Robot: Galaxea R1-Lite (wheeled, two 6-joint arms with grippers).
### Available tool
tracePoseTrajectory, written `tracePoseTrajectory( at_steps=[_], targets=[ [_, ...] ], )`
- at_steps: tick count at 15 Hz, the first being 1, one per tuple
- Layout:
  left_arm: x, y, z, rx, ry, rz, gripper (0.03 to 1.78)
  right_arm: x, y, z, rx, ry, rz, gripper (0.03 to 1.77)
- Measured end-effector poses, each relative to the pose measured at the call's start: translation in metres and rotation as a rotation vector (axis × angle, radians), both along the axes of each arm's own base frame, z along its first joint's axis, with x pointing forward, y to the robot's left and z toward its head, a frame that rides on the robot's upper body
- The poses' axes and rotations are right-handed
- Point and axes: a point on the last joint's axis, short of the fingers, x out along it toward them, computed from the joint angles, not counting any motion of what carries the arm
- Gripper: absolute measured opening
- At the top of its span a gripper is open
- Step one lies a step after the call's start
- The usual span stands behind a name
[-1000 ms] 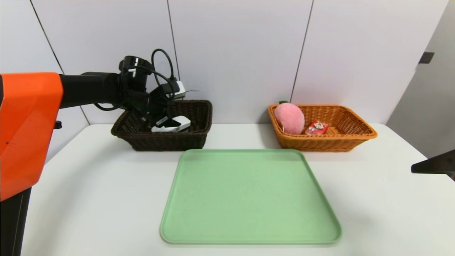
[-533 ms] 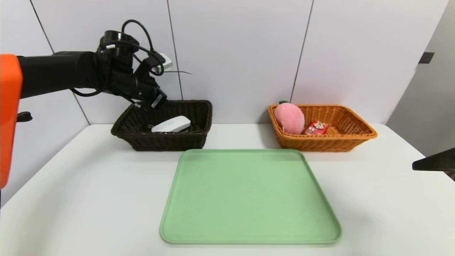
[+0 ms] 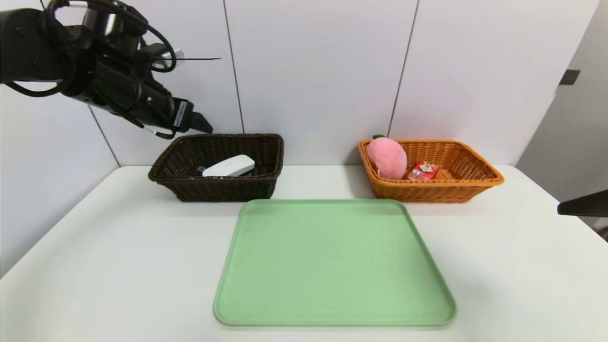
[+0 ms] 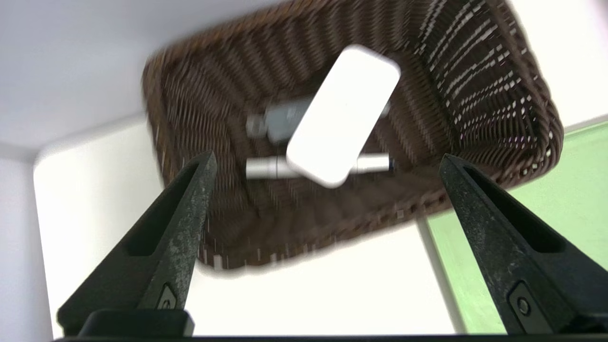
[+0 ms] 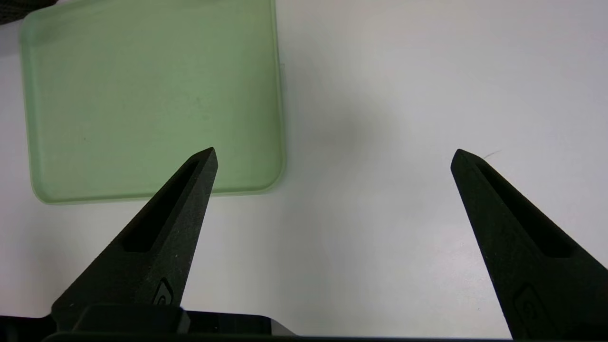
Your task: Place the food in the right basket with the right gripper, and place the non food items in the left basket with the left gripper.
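My left claw [image 3: 202,127] hangs above the dark basket [image 3: 218,186] holding a white case [image 3: 229,166]; peach [image 3: 386,158] and red carton [image 3: 422,170] sit in the orange basket [image 3: 456,190], green tray [image 3: 335,266] on bench [image 3: 118,266].

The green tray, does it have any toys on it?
No, the green tray is bare in the head view; the pink peach sits in the orange basket.

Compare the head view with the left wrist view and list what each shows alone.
Only the head view: the orange basket holding the pink peach and red carton, and the raised left gripper seen from outside. Only the left wrist view: the white marker and grey case under the white oblong case. Both: the dark basket, that white case, the green tray.
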Motion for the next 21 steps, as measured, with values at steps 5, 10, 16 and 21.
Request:
tracePoseTrajectory(
  at_steps=[5,10,16,21],
  targets=[
    [-0.076,0.015,0.004,-0.099,0.197,0.291,1.68,-0.028,-0.002,0.008,-0.059,-0.092,0.049,1.7],
    [-0.181,0.035,0.003,-0.045,0.128,0.433,1.69,-0.079,-0.004,0.002,-0.085,-0.195,0.07,1.7],
    [-0.287,0.059,-0.028,0.016,-0.002,0.522,1.69,-0.137,-0.006,-0.019,-0.096,-0.308,0.04,1.7],
    [-0.343,0.068,-0.072,0.011,-0.039,0.598,1.69,-0.175,-0.004,-0.044,-0.151,-0.389,0.019,1.7]
  ],
)
